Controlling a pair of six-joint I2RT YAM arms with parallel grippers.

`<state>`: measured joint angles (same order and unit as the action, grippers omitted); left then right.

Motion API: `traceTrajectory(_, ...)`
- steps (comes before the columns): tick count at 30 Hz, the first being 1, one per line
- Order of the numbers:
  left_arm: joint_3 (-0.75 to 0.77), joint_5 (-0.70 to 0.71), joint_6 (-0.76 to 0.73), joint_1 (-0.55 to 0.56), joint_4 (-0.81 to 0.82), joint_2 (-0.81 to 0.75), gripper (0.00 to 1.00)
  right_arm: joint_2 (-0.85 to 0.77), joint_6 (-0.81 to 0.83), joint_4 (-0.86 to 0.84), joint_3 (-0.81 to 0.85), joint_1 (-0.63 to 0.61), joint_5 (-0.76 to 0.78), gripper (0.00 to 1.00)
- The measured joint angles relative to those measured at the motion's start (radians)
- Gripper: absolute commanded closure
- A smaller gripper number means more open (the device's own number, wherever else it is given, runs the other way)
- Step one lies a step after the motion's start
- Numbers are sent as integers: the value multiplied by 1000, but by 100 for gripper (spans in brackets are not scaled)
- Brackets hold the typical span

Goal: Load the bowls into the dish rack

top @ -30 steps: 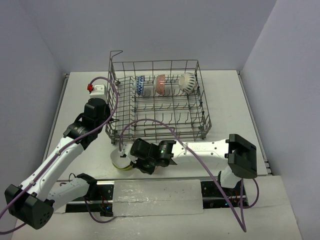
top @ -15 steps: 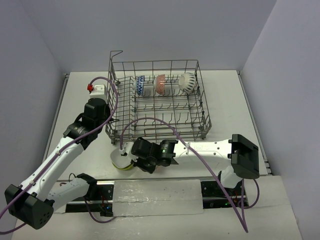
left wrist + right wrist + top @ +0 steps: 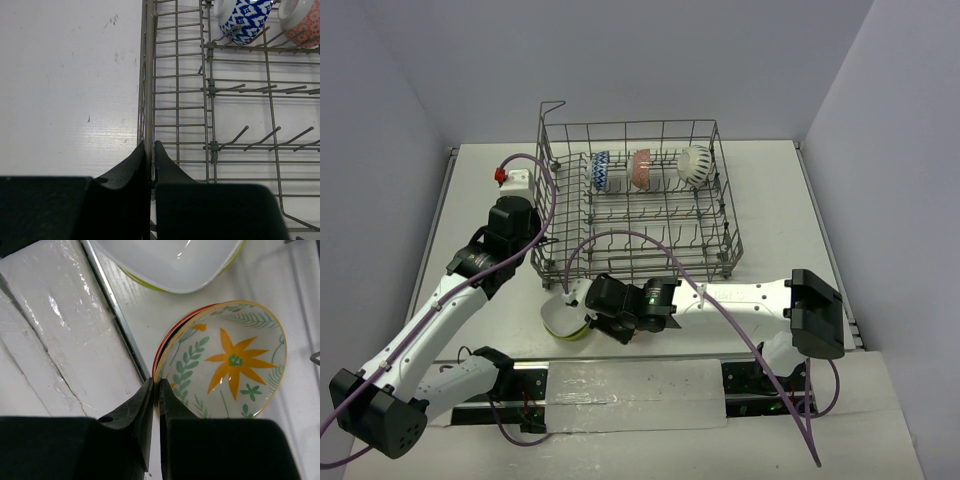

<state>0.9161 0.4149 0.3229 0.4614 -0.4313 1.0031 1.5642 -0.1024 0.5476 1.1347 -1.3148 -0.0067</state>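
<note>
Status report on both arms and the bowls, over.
Left gripper clamped on dish rack rim. Right gripper pinching floral bowl rim. Green bowl close beside it.

Grey dish rack (image 3: 148,75), yellow-floral bowl (image 3: 230,360)

White bench (image 3: 770,180), as I see it from here.
The dish rack (image 3: 630,124) stands at the far middle. Near the front edge sit a lime-green bowl (image 3: 562,318) and, just beside it, a yellow-floral bowl (image 3: 235,365).
</note>
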Motion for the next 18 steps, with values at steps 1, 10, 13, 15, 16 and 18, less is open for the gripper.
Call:
traceTrajectory(1,0,0,0,0,0,0,100,0,-2,5,4,0,8,100)
traceTrajectory(10,0,0,0,0,0,0,100,-19,-12,49,13,0,80,100)
traceTrajectory(13,0,0,0,0,0,0,100,-21,-13,76,27,0,93,100)
traceTrajectory(15,0,0,0,0,0,0,100,-21,-15,93,39,0,93,100)
traceTrajectory(16,0,0,0,0,0,0,100,-21,-16,101,45,0,93,100)
traceTrajectory(18,0,0,0,0,0,0,100,-21,-17,110,53,-1,93,100)
